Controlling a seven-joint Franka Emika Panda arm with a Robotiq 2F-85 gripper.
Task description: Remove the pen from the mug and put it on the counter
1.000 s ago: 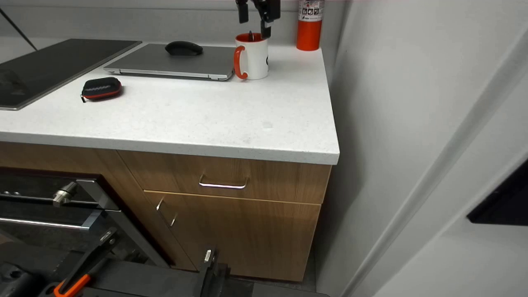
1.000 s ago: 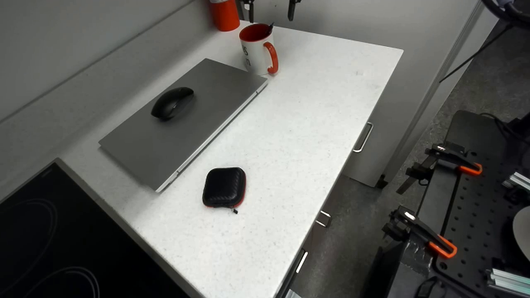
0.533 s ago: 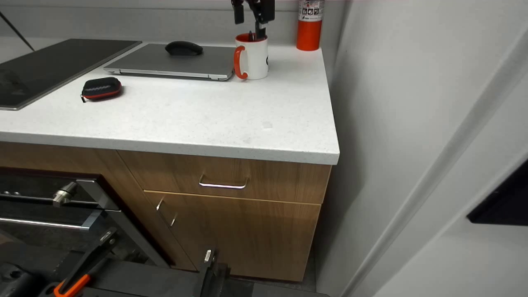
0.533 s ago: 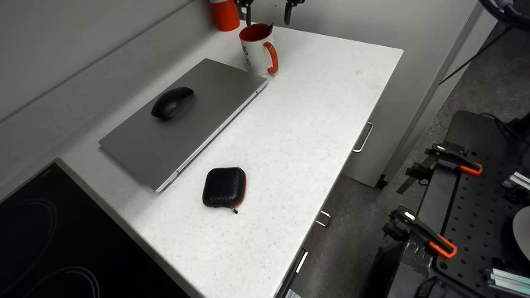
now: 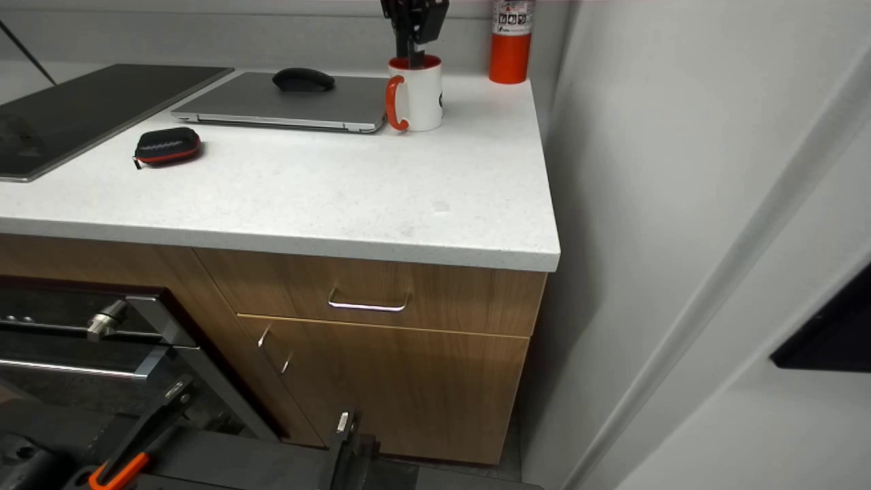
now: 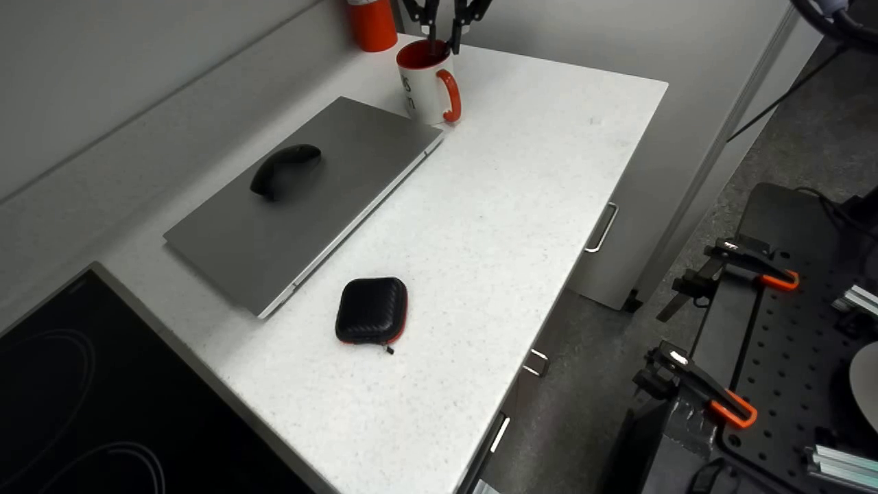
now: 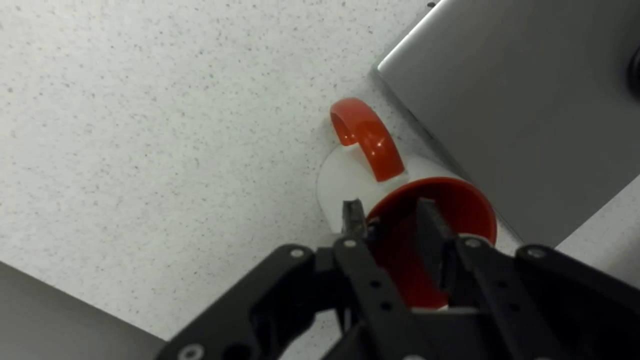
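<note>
Low in the wrist view we see the claw (image 7: 391, 212), fingers apart, and between them the pen (image 6: 447, 49), mostly hidden inside the mug (image 6: 422, 90). Both exterior views crop the claw at the top edge; it points down.

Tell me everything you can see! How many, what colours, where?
Counter: 1, white, against grey wall
Laptop: 1, grey, on counter
Mouse: 1, black, on laptop
Mug: 1, white and red, beside laptop
Pen: 1, dark, in mug
Zip case: 1, black-red, on counter
Canister: 1, red-white, counter's back corner
Cooktop: 1, black, in counter
Cabinet panels: at least 2, brown, under counter
Oven: 1, dark, under counter
Clamps: 2, black-orange, on black bench
Gripper: 1, black, open at mug's rim
</note>
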